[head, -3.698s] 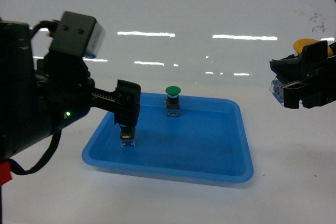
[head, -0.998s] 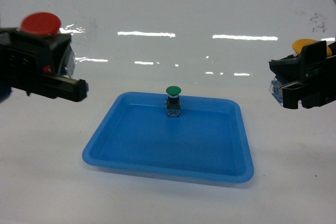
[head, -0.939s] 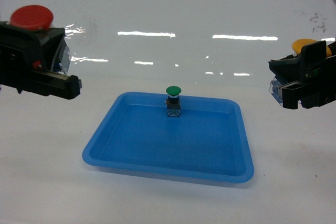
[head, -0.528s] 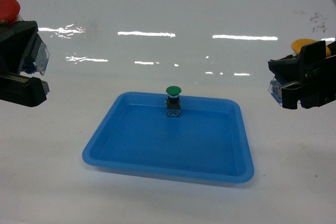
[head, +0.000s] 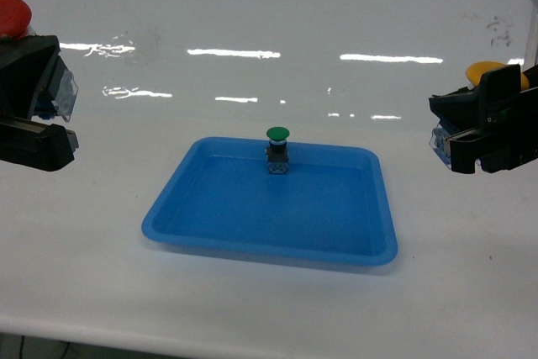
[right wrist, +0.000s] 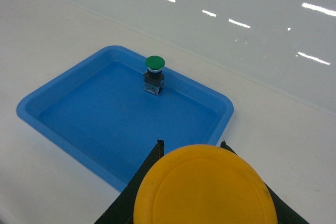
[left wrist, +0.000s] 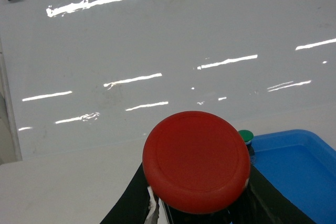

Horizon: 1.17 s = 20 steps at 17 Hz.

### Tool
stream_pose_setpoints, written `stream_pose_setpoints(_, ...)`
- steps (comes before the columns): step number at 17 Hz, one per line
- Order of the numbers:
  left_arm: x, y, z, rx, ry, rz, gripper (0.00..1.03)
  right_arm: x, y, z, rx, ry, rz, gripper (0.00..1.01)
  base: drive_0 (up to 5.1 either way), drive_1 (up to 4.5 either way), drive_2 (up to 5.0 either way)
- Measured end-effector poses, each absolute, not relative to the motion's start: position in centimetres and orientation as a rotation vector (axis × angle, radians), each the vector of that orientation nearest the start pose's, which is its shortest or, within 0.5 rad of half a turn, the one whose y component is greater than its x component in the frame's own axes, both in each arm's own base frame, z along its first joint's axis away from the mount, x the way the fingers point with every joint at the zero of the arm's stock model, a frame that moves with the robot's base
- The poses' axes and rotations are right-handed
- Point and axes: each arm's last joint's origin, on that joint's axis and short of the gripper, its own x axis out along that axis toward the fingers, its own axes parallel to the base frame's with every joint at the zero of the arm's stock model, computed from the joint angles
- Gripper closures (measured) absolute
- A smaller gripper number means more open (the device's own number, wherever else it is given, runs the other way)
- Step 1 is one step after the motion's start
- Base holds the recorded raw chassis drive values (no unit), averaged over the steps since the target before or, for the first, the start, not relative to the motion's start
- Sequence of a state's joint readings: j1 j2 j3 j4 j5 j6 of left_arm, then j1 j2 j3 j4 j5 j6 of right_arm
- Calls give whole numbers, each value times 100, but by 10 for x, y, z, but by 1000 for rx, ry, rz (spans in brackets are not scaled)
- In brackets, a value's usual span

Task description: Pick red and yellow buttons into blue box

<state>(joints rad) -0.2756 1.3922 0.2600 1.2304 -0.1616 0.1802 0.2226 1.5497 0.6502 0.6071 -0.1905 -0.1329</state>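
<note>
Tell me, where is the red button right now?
The red button is held up in the left gripper at the far left of the head view, above the table and well left of the blue box, not in it.

Bright, even overhead lighting. Long strip-light reflections streak the glossy white wall [head: 252,308] behind the blue box [head: 370,254], strongest in the left wrist view. Shadows are soft and faint, just a thin one under the blue box's near rim. Head view sharp. Red button [left wrist: 196,159] and yellow button [right wrist: 205,192] caps fill the wrist views, slightly soft-focus.
</note>
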Motion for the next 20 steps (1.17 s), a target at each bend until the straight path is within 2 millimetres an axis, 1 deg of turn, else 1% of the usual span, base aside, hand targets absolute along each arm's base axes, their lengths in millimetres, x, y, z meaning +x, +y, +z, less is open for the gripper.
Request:
stream_pose_setpoints(7,220,-57,177,157,-110,-100,78,297,74,186,-135,262,435,74,9,-377,396)
stream_pose_setpoints(20,220,-57,177,158,-109,-101,78,297,74,185,-135,266,435,74,449,-411,-16)
